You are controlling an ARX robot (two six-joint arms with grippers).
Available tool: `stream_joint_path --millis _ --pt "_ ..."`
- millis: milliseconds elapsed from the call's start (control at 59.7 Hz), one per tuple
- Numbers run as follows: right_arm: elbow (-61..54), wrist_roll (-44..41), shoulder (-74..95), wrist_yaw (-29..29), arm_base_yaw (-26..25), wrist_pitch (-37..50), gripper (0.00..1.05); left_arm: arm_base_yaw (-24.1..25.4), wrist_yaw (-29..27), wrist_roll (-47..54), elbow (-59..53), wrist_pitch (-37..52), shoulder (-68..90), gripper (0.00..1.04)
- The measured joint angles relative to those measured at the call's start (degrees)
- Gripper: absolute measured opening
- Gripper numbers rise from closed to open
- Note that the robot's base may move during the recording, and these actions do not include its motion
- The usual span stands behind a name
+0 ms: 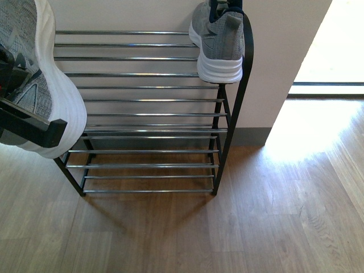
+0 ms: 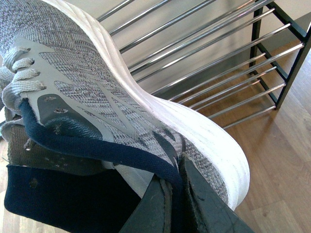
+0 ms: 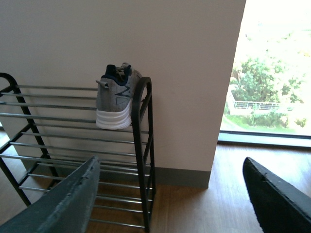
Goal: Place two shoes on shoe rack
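Placed sneaker (image 1: 219,42): set on the top tier of the shoe rack (image 1: 148,101), at its right end. The left part is judged reserved for its mate.
Held sneaker (image 1: 42,74): carried tilted beside the rack's left end, not yet set down.
Left gripper (image 2: 177,191): clamped on the held sneaker's navy heel collar.
Right gripper (image 3: 170,199): spread wide, nothing held or touched.

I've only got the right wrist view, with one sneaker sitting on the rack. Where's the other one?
Observer: The left tool holds the second sneaker in the air by the rack's left end.
Operator: Gripped where?
Observer: At the heel, pinching the navy collar.
Operator: How's it oriented?
Observer: Toe up, white sole facing the rods.
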Motion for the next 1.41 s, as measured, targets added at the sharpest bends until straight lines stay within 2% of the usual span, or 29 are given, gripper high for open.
stream_joint_path --millis 33,100,167,234,385,553,821,1105,1407 --pt "0.0 0.0 0.0 0.0 0.0 0.0 0.97 -0.5 -3.0 -2.4 -1.2 4.6 0.5 0.02" --pt "0.0 0.0 0.0 0.0 0.0 0.0 0.95 -1.5 -5.3 -9.8 -1.2 11.3 2.5 0.02" --pt "0.0 0.0 0.0 0.0 0.0 0.0 0.95 -2.1 -5.4 -14.3 1.5 11.4 4.3 0.02" --pt "0.0 0.0 0.0 0.0 0.0 0.0 0.96 -2.6 -4.0 -16.2 5.1 9.7 6.5 0.02" --pt "0.0 0.0 0.0 0.0 0.0 0.0 0.96 -3.4 3.0 -16.1 13.0 4.9 12.6 0.02" --pt "0.0 0.0 0.0 0.0 0.0 0.0 0.96 -3.6 11.5 -8.8 22.7 -0.5 21.2 0.02" --pt "0.0 0.0 0.0 0.0 0.0 0.0 0.96 -2.0 16.3 5.1 35.1 -9.0 28.4 0.02" --pt "0.0 0.0 0.0 0.0 0.0 0.0 0.96 0.8 17.7 13.7 45.1 -18.4 35.4 0.02" --pt "0.0 0.0 0.0 0.0 0.0 0.0 0.96 1.8 16.1 18.5 57.3 -26.3 44.2 0.02"
